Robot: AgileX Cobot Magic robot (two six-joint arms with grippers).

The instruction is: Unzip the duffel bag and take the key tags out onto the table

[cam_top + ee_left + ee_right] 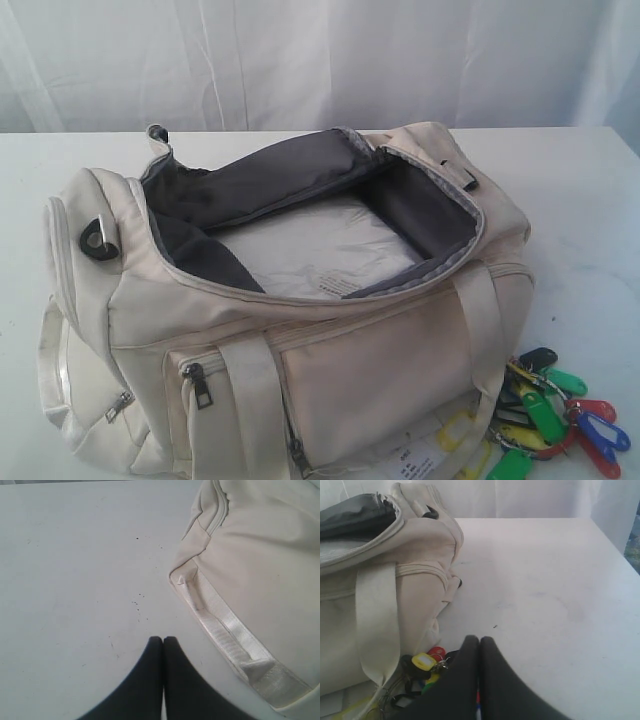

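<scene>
**Cream bag, bright tags, white all round**

The duffel bag [380,360] is cream-white, with dark grey lining [260,180], grey zippers [204,384] and a black ring [97,240]. The key tags [548,412] are red, blue, green, yellow and black. The table [580,200] is plain white, with faint dark specks near my left gripper [163,639]. That one and my right gripper [479,639] are black.

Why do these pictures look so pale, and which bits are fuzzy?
Exterior view: soft, washed-out light, the white table almost blends into the curtain, while the duffel bag is shadowed inside. Left wrist view: the left tool is too close, so blurred. Right wrist view: the key tags by the right tool look fuzzy.
</scene>
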